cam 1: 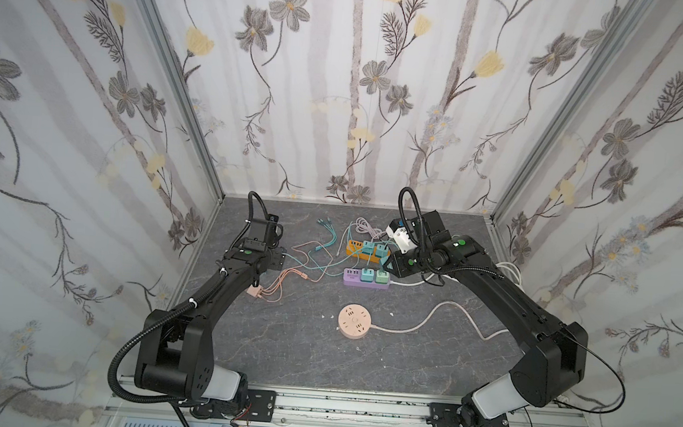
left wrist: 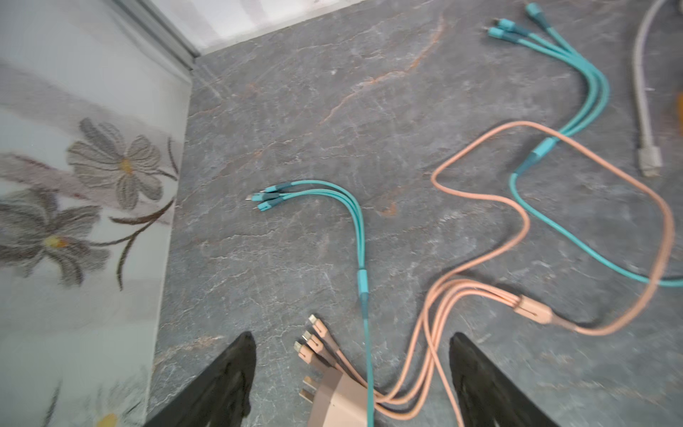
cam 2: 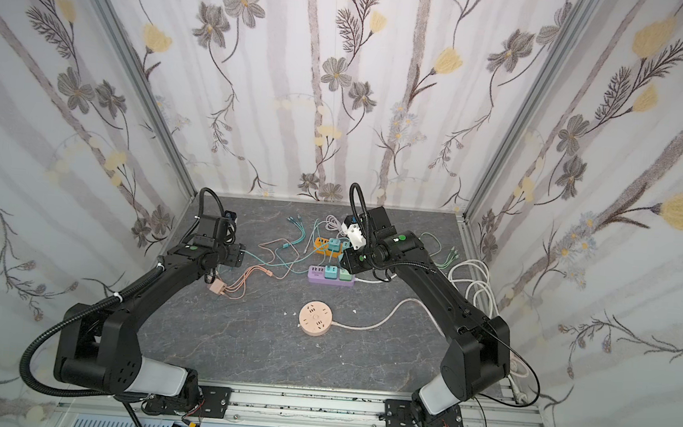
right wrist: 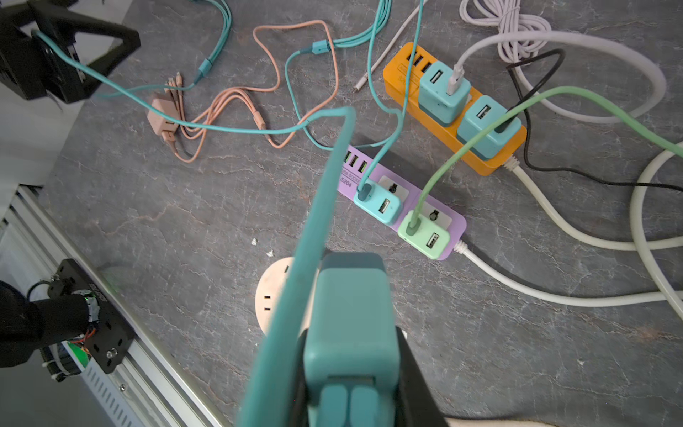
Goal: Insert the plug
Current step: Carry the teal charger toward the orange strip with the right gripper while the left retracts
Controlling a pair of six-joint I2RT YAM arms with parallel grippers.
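Both arms reach forward with elbows bent, the left gripper [left wrist: 351, 338] with jaws spread wide, the right gripper [right wrist: 351, 369] clamped on a teal plug [right wrist: 351, 314]

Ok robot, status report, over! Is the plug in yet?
Left gripper open above the pink square charger. Right gripper shut on the teal square charger plug, not in any socket. Its teal cable loops across in front of it.

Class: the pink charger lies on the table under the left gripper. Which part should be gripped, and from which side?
Grip the pink charger across the plain sides of its boxy body, coming down from above with the left gripper. It lies flat; prongs jut from one end and cables crowd the other, so probably only the mid-body is free.
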